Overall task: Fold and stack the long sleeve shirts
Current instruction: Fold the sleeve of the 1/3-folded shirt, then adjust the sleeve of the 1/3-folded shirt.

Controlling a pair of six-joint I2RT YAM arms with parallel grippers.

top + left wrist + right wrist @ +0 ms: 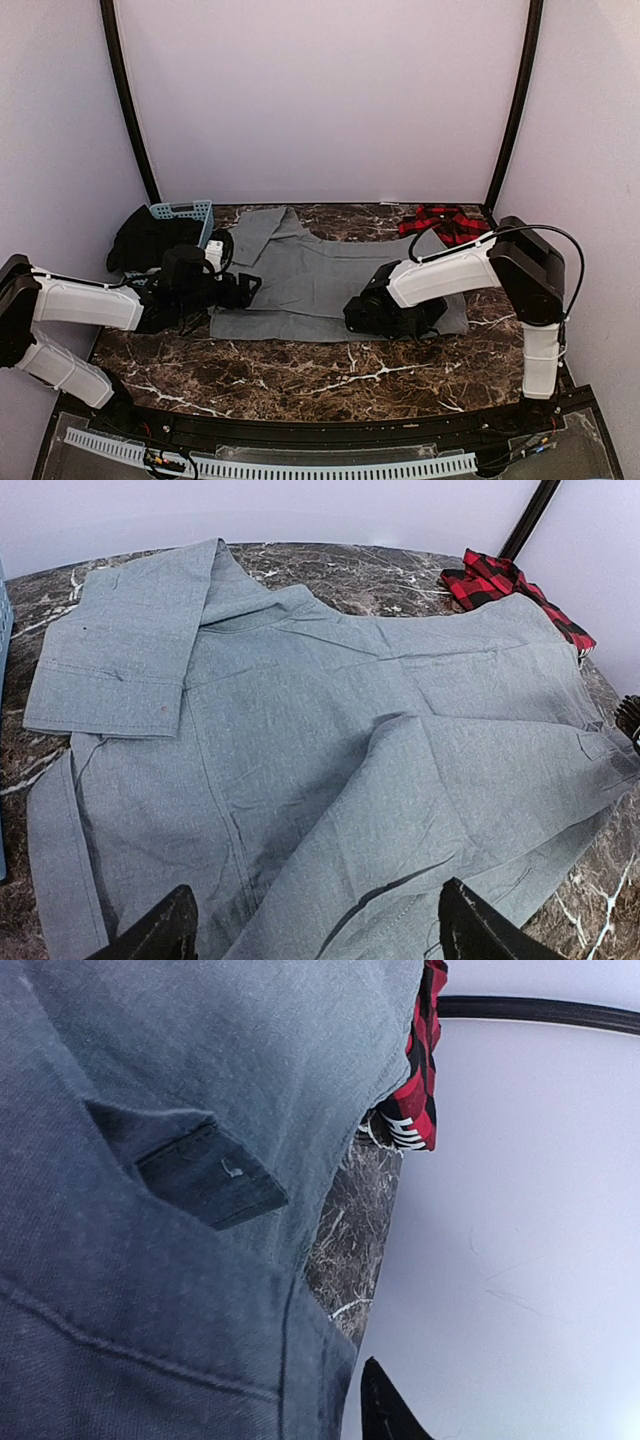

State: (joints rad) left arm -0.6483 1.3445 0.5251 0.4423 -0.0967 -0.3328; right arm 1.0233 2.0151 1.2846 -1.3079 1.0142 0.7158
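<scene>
A grey long sleeve shirt [320, 275] lies spread across the middle of the marble table, with one sleeve folded over at its far left [120, 650]. A red-and-black plaid shirt [445, 222] is bunched at the back right corner, partly under the grey shirt's edge, with white lettering showing [405, 1132]. My left gripper [315, 940] hovers open over the grey shirt's left edge with nothing between its fingers. My right gripper [362, 312] is low on the shirt's near right part. Only one of its fingers [385, 1415] shows beside the cloth edge; grey cloth hides the other.
A light blue basket [185, 212] stands at the back left with a black cloth heap [145, 240] in it. Bare marble table [330, 375] runs along the near side. Black frame posts rise at both back corners.
</scene>
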